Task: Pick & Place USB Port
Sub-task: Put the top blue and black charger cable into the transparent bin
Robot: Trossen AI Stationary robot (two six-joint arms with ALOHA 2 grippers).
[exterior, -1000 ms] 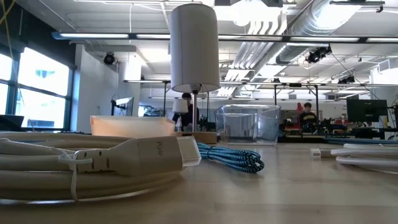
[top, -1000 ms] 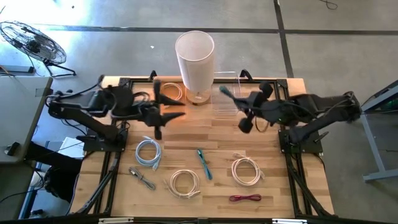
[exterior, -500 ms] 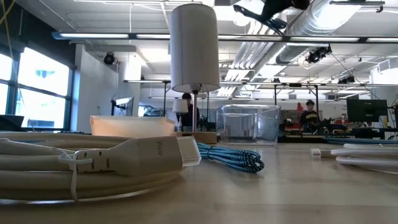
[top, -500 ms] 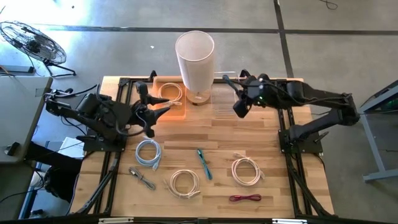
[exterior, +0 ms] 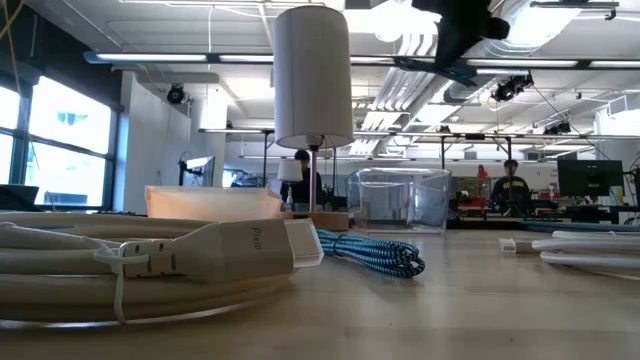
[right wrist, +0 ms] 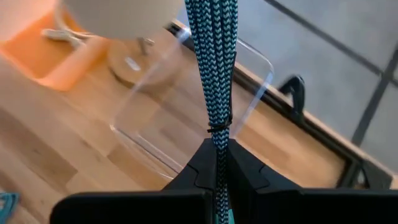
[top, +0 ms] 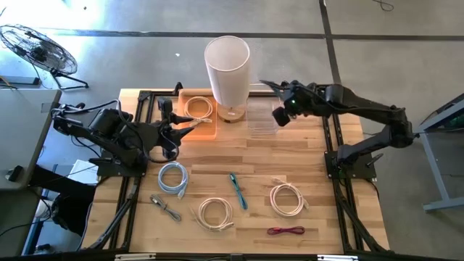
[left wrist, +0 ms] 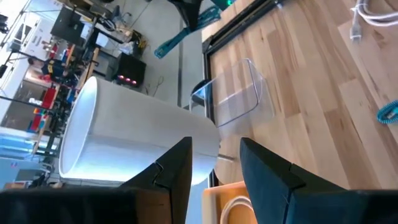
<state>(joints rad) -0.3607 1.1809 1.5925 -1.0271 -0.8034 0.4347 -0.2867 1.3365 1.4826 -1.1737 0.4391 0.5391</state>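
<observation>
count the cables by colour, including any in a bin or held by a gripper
White or cream: 3, at and, in the orange bin
Pale blue: 1
Teal braided: 2, on the table and in the right gripper
Grey: 1
Red: 1
Total: 8

wooden table (top: 312, 163) (coiled cables (top: 215, 212), lamp (top: 228, 69))
</observation>
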